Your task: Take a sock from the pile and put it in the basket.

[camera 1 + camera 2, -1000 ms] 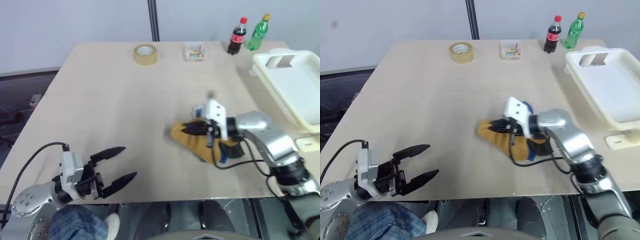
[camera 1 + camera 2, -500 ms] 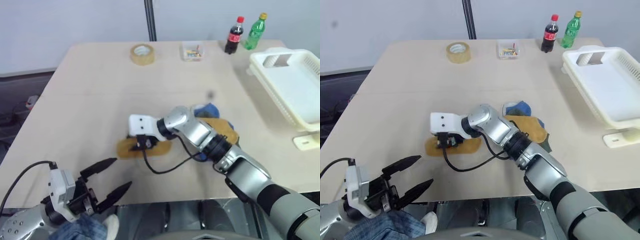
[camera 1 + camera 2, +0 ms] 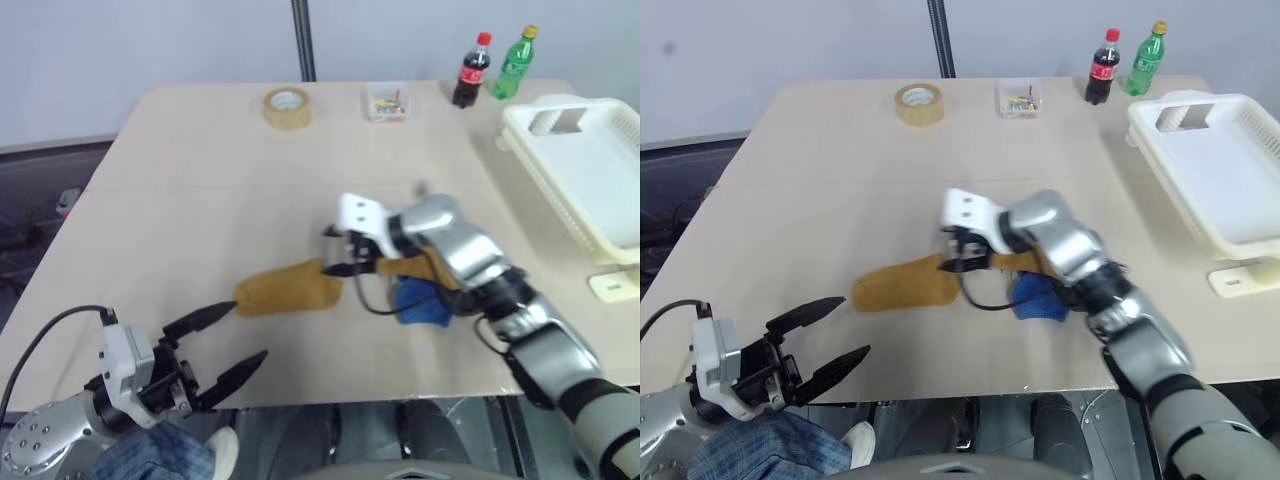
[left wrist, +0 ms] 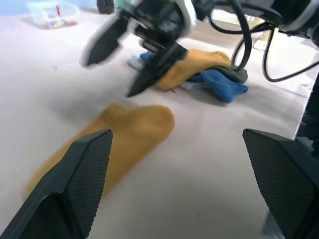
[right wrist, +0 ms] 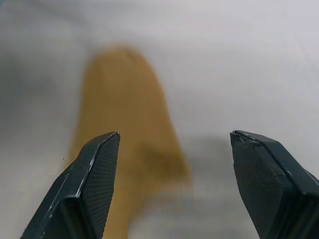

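Observation:
A mustard sock [image 3: 288,290] lies flat on the table, apart from the pile [image 3: 425,290] of blue, mustard and dark socks to its right. My right gripper [image 3: 335,250] hovers open just past the sock's right end, between sock and pile, holding nothing. The right wrist view looks down on the sock [image 5: 124,129] between its fingers [image 5: 89,189]. My left gripper [image 3: 245,332] stands open near the table's front left edge, pointing toward the sock [image 4: 114,144], a short gap away. The white basket [image 3: 520,125] sits at the table's right edge.
A tape roll [image 3: 288,107], a small clear box [image 3: 390,103], a cola bottle [image 3: 473,72] and a green bottle [image 3: 515,63] stand along the far edge. A small white object [image 3: 612,285] lies in front of the basket. A black cable hangs from my right wrist.
My right gripper carried the mustard sock left from the pile, opened, left it on the table, and drew back right. The left gripper stayed about where it was.

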Controlling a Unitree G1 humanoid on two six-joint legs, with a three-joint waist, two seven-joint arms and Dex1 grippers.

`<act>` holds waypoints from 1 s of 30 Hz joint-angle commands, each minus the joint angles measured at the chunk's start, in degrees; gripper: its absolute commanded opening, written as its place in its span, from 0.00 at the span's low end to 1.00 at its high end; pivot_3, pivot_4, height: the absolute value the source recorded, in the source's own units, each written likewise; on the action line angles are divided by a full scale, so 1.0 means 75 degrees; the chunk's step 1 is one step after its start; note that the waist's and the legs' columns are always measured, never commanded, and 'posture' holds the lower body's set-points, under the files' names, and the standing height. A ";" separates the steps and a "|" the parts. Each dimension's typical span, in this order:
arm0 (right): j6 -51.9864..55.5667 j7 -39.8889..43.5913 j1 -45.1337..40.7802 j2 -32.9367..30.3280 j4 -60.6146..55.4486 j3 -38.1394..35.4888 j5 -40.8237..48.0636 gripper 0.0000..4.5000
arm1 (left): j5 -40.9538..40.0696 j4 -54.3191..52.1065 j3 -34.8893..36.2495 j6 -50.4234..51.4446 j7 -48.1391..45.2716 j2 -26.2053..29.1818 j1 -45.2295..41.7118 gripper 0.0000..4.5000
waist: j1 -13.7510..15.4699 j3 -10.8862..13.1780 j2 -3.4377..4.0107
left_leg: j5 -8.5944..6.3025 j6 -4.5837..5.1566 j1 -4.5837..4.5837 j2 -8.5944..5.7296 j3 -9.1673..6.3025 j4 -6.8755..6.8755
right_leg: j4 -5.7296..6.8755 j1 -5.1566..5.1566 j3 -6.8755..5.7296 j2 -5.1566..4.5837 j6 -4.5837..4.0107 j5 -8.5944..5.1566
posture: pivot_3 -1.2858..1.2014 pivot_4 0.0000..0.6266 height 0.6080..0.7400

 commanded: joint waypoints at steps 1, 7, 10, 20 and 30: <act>0.0800 0.0368 0.0265 -0.1122 -0.0924 -0.0669 0.0287 0.82 | -0.0215 0.0044 0.0085 0.0095 -0.0066 0.0153 -0.0199 1.00 | -0.0022 0.0007 0.0006 | -0.0001 0.0002 -0.0002 -0.0003 0.0004 0.0000 | -0.0004 0.0000 0.0005 -0.0010 0.0000 0.0000 | 0.52 0.24 0.99; 0.1128 0.0294 0.0550 -0.1840 -0.0997 -0.0829 0.0345 0.82 | -0.0189 0.0282 -0.0125 0.0188 -0.0212 0.0269 -0.0661 1.00 | -0.0096 0.0009 0.0009 | -0.0002 0.0003 0.0005 0.0016 0.0017 -0.0008 | -0.0003 0.0002 0.0017 -0.0006 -0.0001 0.0000 | 0.52 0.24 0.99; 0.1226 0.0183 0.0559 -0.1808 -0.1050 -0.0859 0.0387 0.82 | -0.0167 0.0361 -0.0161 0.0204 -0.0271 0.0312 -0.0775 1.00 | -0.0063 0.0011 0.0009 | -0.0001 0.0004 0.0005 0.0019 0.0023 -0.0008 | -0.0001 0.0000 0.0025 -0.0006 -0.0001 0.0000 | 0.52 0.24 0.99; 0.0920 -0.0115 0.0744 -0.1572 -0.1319 -0.0617 0.0280 0.77 | -0.0114 0.0509 -0.0231 0.0205 -0.0324 0.0359 -0.0934 1.00 | -0.0014 0.0011 0.0007 | -0.0002 0.0004 0.0002 0.0013 0.0014 -0.0007 | -0.0010 0.0000 0.0016 -0.0016 0.0000 0.0001 | 0.52 0.24 0.99; 0.0856 -0.0254 0.0768 -0.1600 -0.1147 -0.0542 0.0207 0.03 | -0.0115 0.0448 -0.0176 0.0172 -0.0300 0.0321 -0.0788 1.00 | -0.0017 0.0011 0.0008 | -0.0002 0.0003 0.0002 0.0013 0.0014 -0.0007 | -0.0009 -0.0001 0.0016 -0.0015 -0.0001 0.0000 | 0.52 0.24 0.99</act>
